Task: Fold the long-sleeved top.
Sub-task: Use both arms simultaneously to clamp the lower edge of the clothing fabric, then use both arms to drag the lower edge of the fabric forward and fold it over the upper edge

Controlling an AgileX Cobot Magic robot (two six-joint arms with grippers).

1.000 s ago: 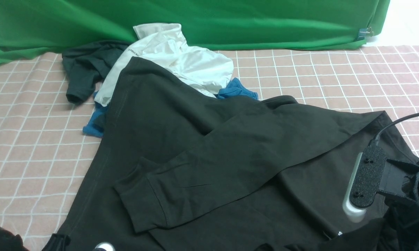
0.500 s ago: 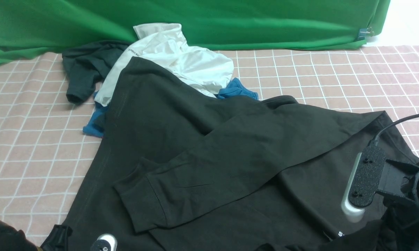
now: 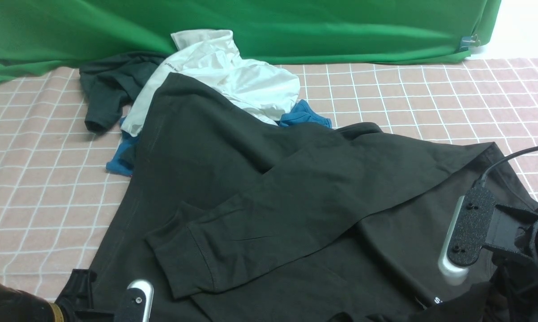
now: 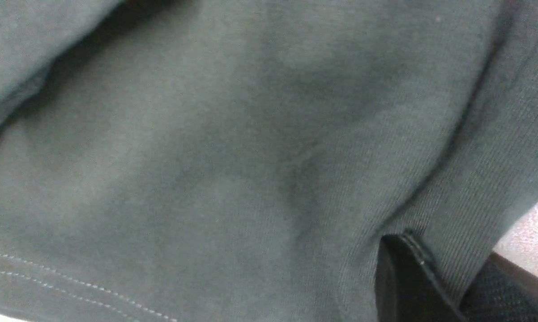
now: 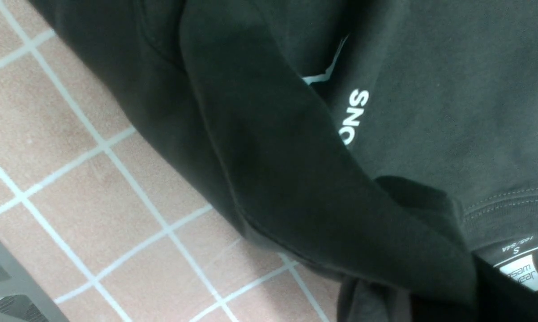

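Across the worktop's near half lies the long-sleeved top, one sleeve folded over its body. At the near-left corner the left gripper is clamped on the ribbed hem. The right gripper is closed, apparently on fabric by the neck label. Holding both ends likely readies the next fold.

Left arm has come up and forward from the lower-left edge of the front view. Its silver camera housing, a sliver at the frame edge a second ago, now shows its whole rounded end. Left gripper went from wide apart to closed, jaws pinched on the ribbed hem of the long-sleeved top. Hem corner there slightly raised and bunched. White print by the right arm shows a little more
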